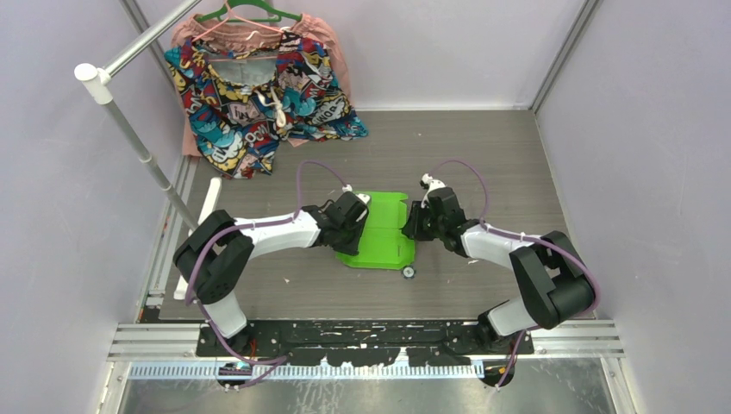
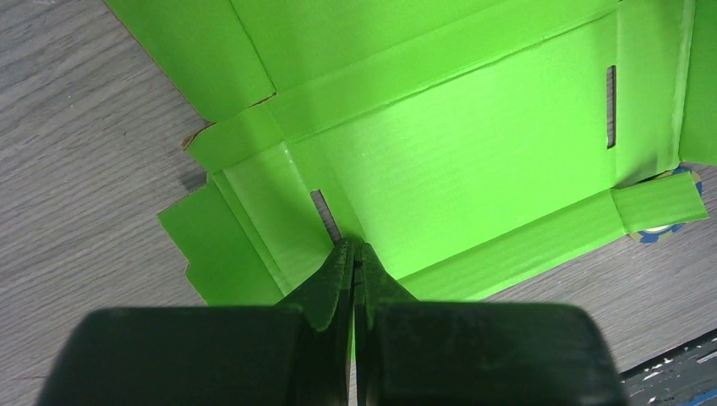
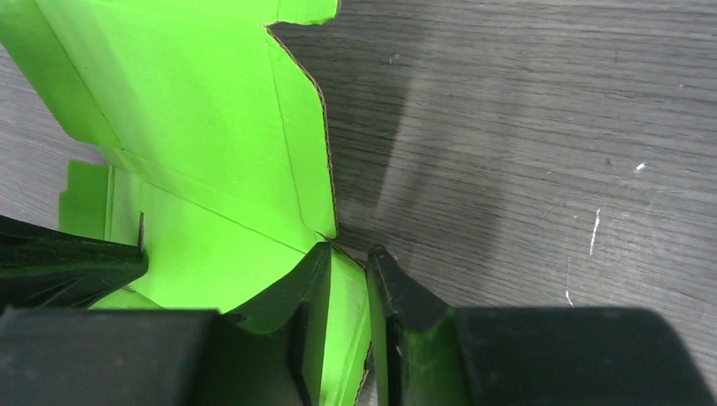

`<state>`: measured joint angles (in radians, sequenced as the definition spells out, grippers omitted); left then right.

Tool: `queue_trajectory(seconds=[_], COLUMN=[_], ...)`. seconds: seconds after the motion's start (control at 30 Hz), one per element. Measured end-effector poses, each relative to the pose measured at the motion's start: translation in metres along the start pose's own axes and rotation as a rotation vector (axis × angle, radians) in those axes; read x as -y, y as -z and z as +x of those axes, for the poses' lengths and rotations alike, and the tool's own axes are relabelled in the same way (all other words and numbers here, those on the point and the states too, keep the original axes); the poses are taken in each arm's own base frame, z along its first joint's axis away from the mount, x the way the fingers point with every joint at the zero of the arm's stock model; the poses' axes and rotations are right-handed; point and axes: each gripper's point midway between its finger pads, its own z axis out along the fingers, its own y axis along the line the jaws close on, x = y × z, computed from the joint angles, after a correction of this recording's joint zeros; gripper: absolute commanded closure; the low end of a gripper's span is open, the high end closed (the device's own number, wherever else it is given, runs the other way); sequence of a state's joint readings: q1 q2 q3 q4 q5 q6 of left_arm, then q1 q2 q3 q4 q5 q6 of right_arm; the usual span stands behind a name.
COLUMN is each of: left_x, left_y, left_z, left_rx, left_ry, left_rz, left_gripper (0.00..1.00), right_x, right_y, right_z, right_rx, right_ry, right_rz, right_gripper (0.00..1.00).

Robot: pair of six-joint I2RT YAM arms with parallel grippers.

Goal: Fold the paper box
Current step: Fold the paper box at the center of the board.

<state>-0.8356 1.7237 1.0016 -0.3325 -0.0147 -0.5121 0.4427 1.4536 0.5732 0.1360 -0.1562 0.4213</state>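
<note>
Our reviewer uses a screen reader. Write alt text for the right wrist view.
The right gripper has its two black fingers on either side of a raised flap of the lime-green paper box, jaws narrowly apart. The rest of the die-cut sheet spreads up and to the left, creased along its fold lines, over the grey wood-grain table.

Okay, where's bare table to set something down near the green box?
Free: table between the right gripper and the far wall, and the strip between paper box and arm bases. Crowded: around the box, left gripper included; far-left corner, patterned garment.
</note>
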Motion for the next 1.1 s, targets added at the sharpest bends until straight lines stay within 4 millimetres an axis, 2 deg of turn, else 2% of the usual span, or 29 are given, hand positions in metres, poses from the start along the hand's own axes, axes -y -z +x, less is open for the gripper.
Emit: queue_trajectory(seconds=[0.07, 0.23, 0.37, 0.7, 0.97, 1.1], left_x=[0.000, -0.001, 0.000, 0.001, 0.007, 0.009], left_y=[0.000, 0.000, 0.000, 0.001, 0.003, 0.004], left_z=[0.000, 0.001, 0.001, 0.002, 0.001, -0.001], left_rx=[-0.001, -0.004, -0.004, -0.012, -0.020, -0.018], left_ry=[0.000, 0.003, 0.003, 0.004, 0.007, 0.007], left_rz=[-0.001, -0.002, -0.002, 0.006, 0.030, 0.039], left_gripper=[1.00, 1.00, 1.00, 1.00, 1.00, 1.00], right_x=[0.001, 0.001, -0.004, -0.012, -0.039, -0.043], right_y=[0.000, 0.001, 0.002, 0.006, -0.002, -0.008], right_z=[0.000, 0.000, -0.003, 0.000, -0.002, 0.004], right_rx=[0.000, -0.009, -0.021, -0.070, -0.116, -0.144], right_ry=[-0.003, -0.008, -0.014, 0.011, 0.103, 0.139], right_rz=[0.002, 0.004, -0.008, 0.022, 0.059, 0.094], right_gripper=[0.75, 0.86, 0.90, 0.90, 0.90, 0.90])
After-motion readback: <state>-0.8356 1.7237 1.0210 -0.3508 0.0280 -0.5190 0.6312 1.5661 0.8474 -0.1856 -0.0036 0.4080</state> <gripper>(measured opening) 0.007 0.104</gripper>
